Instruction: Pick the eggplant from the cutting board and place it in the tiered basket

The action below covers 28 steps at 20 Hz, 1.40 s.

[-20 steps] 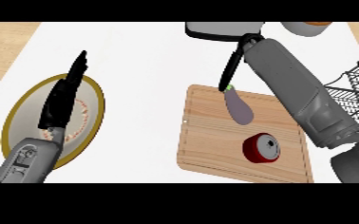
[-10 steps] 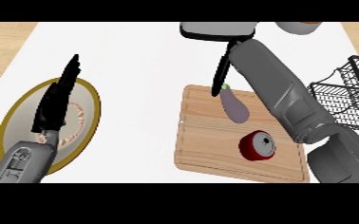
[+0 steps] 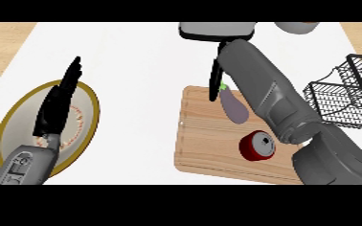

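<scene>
Eggplant lies in the upper middle part of the cutting board, right of the frame's centre, with its green stem toward the top. Your right robot hand hangs at that stem end with its fingers straight and pointing down, closed around nothing. You can't tell whether they touch the stem. A red can sits lower on the board. The tiered basket stands at the right edge. At the left, your left robot hand rests open over the plate.
</scene>
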{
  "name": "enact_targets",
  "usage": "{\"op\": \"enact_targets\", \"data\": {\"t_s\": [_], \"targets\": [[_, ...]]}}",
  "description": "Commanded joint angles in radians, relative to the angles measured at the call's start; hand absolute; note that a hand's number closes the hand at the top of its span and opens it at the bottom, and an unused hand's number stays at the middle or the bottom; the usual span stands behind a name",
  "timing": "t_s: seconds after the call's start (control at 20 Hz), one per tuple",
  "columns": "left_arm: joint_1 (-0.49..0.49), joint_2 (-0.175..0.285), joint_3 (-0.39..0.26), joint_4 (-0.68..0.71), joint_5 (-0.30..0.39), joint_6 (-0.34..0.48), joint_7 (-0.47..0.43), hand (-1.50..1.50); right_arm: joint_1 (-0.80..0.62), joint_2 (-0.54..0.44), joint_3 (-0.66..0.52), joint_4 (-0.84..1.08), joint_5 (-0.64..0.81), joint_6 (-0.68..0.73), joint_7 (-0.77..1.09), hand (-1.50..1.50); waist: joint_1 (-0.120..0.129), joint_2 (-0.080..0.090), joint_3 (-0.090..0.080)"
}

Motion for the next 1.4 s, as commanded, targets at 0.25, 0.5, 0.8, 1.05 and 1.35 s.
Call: {"op": "enact_targets", "data": {"t_s": [0.25, 0.5, 0.8, 1.05, 1.35], "targets": [[0.051, -0.002, 0.023, -0.033, 0.007, -0.016, -0.029, 0.00, -0.023, 0.057, -0.001, 0.027, 0.027, 0.074, 0.158, -1.50, -0.004, -0.003, 0.000], [0.003, 0.000, 0.029, -0.012, -0.023, -0.004, 0.015, 0.00, 0.022, 0.063, 0.006, 0.027, 0.049, 0.068, 0.152, -1.50, -0.019, -0.003, 0.001], [0.013, -0.005, 0.039, -0.005, -0.008, -0.039, 0.005, 0.00, 0.056, 0.065, -0.004, 0.027, 0.060, 0.036, 0.144, -1.50, -0.004, 0.000, 0.000], [0.015, -0.012, 0.051, -0.017, -0.017, -0.034, 0.022, 0.00, 0.061, 0.056, -0.020, 0.026, 0.065, 0.066, 0.148, -1.50, -0.025, -0.006, 0.001], [0.025, -0.003, 0.066, -0.073, -0.013, -0.048, 0.065, 0.00, 0.102, 0.065, -0.043, 0.006, 0.063, 0.039, 0.156, -1.50, -0.010, -0.006, 0.001]]}}
